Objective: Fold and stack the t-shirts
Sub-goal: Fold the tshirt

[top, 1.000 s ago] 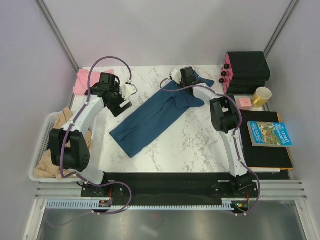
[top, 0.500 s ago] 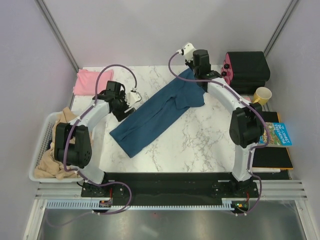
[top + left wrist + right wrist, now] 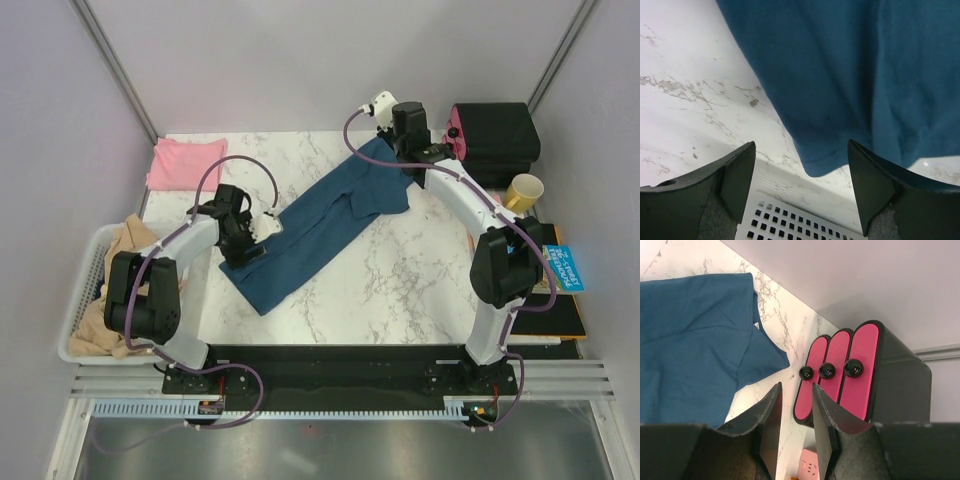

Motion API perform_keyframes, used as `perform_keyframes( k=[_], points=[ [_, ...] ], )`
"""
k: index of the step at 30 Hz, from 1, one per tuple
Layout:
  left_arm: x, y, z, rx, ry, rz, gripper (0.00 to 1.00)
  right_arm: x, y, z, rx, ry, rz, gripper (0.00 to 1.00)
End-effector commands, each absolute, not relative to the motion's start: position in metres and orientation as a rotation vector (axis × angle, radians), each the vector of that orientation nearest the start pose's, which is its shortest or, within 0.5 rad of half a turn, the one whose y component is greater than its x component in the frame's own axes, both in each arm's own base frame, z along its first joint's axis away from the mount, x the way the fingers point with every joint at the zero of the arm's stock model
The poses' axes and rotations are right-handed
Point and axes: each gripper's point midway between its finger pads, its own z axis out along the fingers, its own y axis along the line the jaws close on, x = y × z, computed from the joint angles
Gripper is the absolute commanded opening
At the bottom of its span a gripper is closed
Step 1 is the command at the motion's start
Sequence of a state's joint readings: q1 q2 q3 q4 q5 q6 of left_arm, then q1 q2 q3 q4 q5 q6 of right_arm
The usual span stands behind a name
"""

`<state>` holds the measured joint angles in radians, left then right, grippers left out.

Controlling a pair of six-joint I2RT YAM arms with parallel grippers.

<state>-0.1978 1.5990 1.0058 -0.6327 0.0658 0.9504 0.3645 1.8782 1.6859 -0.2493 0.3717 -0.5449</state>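
The dark teal t-shirt (image 3: 320, 225) lies as a long, narrowed band slanting across the marble surface (image 3: 400, 290). Its near corner sits right under the left hand (image 3: 801, 172) — spread wide, gripping nothing — and its collar end lies beside the right hand (image 3: 794, 405), narrowly parted and empty. Lengthwise folding looks done; next, I judge, pinch that corner and carry it toward the collar. The pink t-shirt (image 3: 185, 162) lies well beyond the left hand.
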Motion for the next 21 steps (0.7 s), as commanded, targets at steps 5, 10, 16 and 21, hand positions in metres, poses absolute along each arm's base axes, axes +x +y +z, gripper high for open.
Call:
perform_keyframes(
  k=[5, 10, 16, 21],
  points=[
    [0.285, -0.052, 0.051, 1.634, 2.31, -0.066, 0.82, 0.537, 0.119, 0.277, -0.621, 1.854, -0.456, 0.38],
    [0.279, -0.059, 0.039, 1.606, 2.341, -0.137, 0.82, 0.538, 0.124, 0.277, -0.626, 1.858, -0.432, 0.38],
    [0.271, -0.074, 0.026, 1.582, 2.371, -0.238, 0.87, 0.533, 0.131, 0.27, -0.657, 1.874, -0.4, 0.37],
    [0.268, -0.082, 0.03, 1.594, 2.341, -0.239, 0.92, 0.511, 0.15, 0.24, -0.818, 1.932, -0.304, 0.38]
  ],
)
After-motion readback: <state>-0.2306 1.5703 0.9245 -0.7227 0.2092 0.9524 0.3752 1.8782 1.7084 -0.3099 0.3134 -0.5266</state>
